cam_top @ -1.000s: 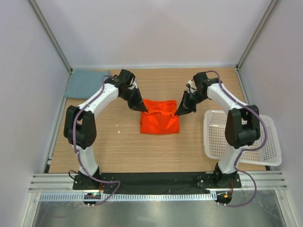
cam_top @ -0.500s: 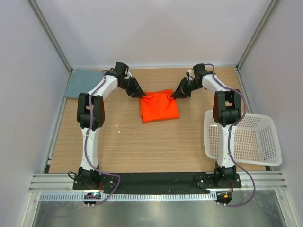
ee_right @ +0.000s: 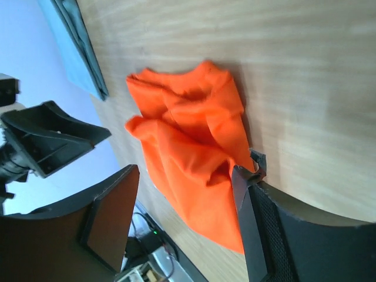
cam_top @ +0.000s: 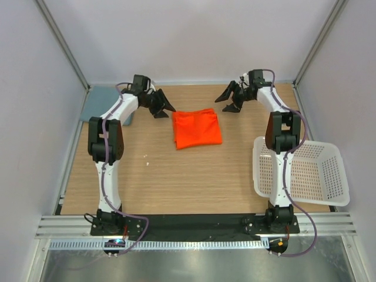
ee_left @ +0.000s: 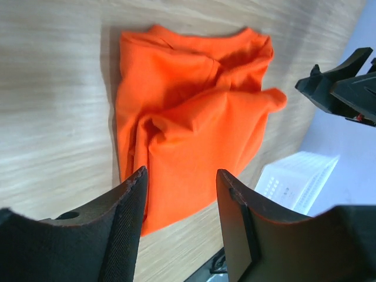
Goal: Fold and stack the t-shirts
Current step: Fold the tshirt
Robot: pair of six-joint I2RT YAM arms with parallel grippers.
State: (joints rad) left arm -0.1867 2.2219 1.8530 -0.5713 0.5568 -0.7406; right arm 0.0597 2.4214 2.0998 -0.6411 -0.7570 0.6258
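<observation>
Toward the far middle of the wooden surface (cam_top: 176, 176) lies the orange t-shirt (cam_top: 197, 129), folded into a rough rectangle with its top layer rumpled and bunched. It sits between my two tools and touches neither.

My left tool (cam_top: 166, 110) hangs just left of the shirt's far left corner. Its jaws are spread wide and hold nothing, and in the left wrist view the orange cloth shows through the gap between the fingers (ee_left: 126, 223).

My right tool (cam_top: 223, 104) is off the shirt's far right corner, a little further from it. Its jaws are also wide apart and empty, and one of its fingers (ee_right: 264, 235) frames the shirt from the other side in the right wrist view.

The grey-blue t-shirt (cam_top: 101, 104) lies flat in the far left corner, partly behind my left arm and well apart from the orange one. A white perforated basket (cam_top: 329, 176) sits at the right edge of the surface, beside my right arm.
</observation>
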